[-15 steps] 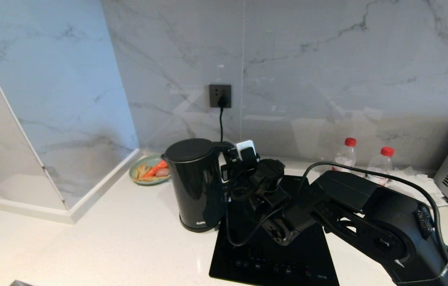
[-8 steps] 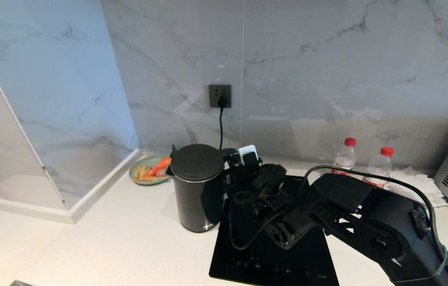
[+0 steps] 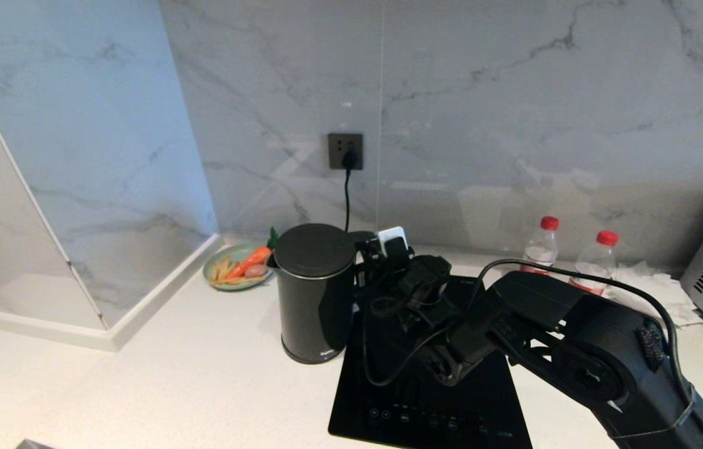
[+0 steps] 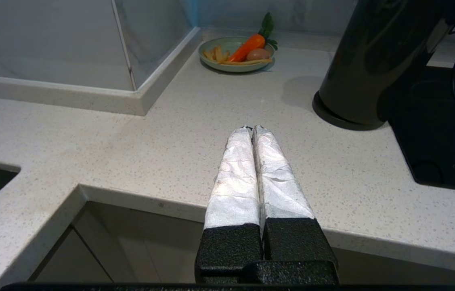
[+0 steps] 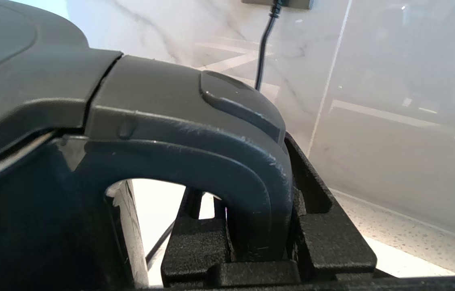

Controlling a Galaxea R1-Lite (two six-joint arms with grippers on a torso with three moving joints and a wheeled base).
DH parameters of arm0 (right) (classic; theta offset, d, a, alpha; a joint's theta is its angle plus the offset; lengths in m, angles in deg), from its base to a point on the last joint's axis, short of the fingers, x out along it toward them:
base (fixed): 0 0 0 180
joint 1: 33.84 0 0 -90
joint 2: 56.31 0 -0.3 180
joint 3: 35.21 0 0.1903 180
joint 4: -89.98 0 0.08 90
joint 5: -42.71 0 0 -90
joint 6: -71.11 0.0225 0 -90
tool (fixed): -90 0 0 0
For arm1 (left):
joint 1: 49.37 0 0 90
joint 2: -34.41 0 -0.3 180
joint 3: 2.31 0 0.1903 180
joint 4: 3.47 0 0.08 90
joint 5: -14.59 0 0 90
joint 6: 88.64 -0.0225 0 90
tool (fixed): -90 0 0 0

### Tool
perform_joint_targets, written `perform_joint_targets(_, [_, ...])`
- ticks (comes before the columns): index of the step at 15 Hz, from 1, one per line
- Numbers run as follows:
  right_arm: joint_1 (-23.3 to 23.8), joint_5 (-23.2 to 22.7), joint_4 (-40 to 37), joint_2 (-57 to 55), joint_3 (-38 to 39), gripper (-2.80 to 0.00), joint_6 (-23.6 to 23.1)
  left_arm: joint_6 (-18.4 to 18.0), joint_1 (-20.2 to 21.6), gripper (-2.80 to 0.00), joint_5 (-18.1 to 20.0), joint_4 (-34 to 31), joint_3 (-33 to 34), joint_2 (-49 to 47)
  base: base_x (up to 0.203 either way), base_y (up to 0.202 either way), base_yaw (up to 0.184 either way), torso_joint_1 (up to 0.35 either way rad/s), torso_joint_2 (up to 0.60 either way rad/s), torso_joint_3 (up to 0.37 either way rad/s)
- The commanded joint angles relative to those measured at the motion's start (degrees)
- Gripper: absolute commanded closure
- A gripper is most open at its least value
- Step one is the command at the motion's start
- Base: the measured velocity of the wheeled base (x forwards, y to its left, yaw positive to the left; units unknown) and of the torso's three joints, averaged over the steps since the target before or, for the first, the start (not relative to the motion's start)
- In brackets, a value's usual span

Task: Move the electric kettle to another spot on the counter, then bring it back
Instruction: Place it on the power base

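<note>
Kettle [image 3: 315, 293] stands upright on the desk [image 3: 189, 380], its base touching the cooktop's [image 3: 432, 386] left edge. My right end effector [image 3: 368, 265] reaches across the cooktop, clamped on the kettle's handle [image 5: 227, 169]. My left end effector [image 4: 253, 129], fingers pressed together, hovers near the desk's front edge, empty.
</note>
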Motion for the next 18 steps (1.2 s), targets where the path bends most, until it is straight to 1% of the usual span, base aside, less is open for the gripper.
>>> perform_joint_targets(1, [0.88,0.18,0.62,-0.59,-0.88,0.0,-0.1,0.04,0.0,0.0,-0.01,0.04,0.18,0.09,0.0,0.0,0.0,0.0,0.0,0.0])
perform_joint_targets(4, [1.31,0.1,-0.3,-1.08,-2.48,0.0,-0.1,0.04,0.0,0.0,-0.01,0.04,0.18,0.09,0.0,0.0,0.0,0.0,0.0,0.0])
perform_joint_targets(7, [1.16,0.18,-3.15,-1.63,-6.26,0.0,-0.18,0.04,0.0,0.0,-0.01,0.04,0.18,0.09,0.0,0.0,0.0,0.0,0.0,0.0])
perform_joint_targets(10, [0.57,0.16,-5.0,-2.24,-8.46,0.0,-0.19,0.04,0.0,0.0,-0.01,0.04,0.18,0.09,0.0,0.0,0.0,0.0,0.0,0.0])
perform_joint_targets(18, [-0.6,0.18,-5.19,-3.77,-8.96,0.0,-0.54,0.04,0.0,0.0,-0.01,0.04,0.18,0.09,0.0,0.0,0.0,0.0,0.0,0.0])
